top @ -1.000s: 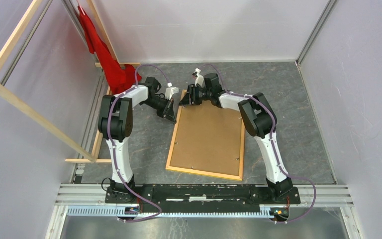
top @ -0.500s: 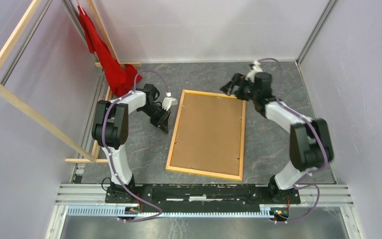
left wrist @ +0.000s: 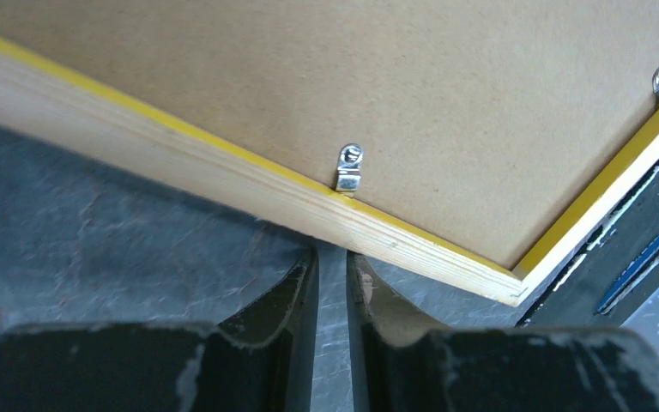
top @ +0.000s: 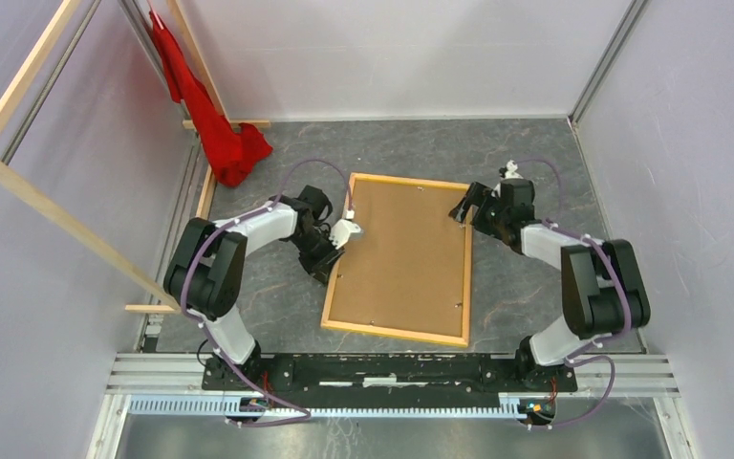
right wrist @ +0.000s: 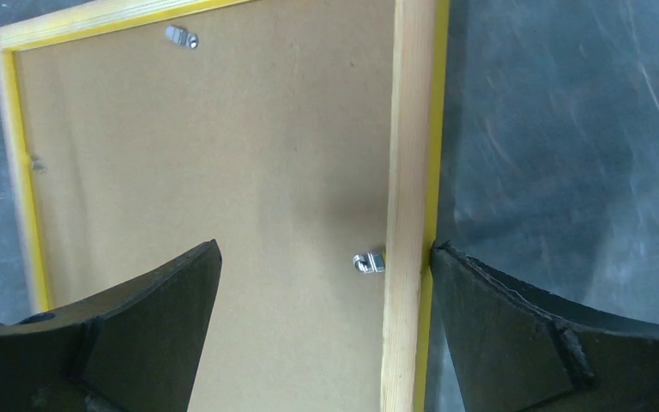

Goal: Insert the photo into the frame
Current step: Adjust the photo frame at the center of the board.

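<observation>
Right hand (right wrist: pixel 326 257): opening wide, swinging from far-left corner of frame (top: pixel 397 332) to right rail. Left hand (left wrist: pixel 332 256): sliding nearer along left rail.

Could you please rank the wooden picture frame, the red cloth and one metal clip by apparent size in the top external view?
1. Light wooden picture frame, around its brown backing board: largest.
2. Red cloth in the far left corner.
3. Small metal clip on the board: barely a speck.
</observation>
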Controlling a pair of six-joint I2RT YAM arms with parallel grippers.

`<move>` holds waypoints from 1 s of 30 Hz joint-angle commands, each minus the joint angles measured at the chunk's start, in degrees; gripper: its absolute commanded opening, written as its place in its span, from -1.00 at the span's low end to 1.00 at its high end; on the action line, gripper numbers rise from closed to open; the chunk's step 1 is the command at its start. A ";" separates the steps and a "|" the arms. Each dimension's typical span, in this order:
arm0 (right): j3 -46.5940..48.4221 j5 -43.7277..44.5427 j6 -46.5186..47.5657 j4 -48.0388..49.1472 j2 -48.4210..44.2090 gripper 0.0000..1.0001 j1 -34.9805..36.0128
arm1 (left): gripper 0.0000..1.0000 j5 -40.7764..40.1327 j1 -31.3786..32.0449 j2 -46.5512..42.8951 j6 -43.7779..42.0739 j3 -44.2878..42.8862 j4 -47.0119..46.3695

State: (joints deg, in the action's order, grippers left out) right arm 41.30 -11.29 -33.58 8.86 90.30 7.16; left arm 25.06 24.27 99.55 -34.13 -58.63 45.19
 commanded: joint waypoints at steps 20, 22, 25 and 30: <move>57.53 -12.79 10.08 -21.92 33.60 0.96 15.67 | 0.12 10.42 27.13 14.01 -6.76 -12.27 12.67; 55.62 -10.38 9.50 -21.58 29.50 0.96 12.85 | 0.17 10.47 26.02 12.68 -9.21 -12.80 16.05; 48.22 -5.81 7.88 -19.20 21.77 0.96 9.03 | 0.19 10.58 22.47 7.94 -10.37 -12.06 17.82; 27.20 -0.38 5.79 -14.84 5.34 0.96 6.07 | 0.20 9.12 12.48 1.03 -15.10 -14.50 23.33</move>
State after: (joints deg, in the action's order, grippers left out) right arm 81.08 -17.32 -26.50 -8.58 108.22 15.18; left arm 35.83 44.27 107.94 -41.63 -70.17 63.68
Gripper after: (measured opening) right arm 0.982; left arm 0.597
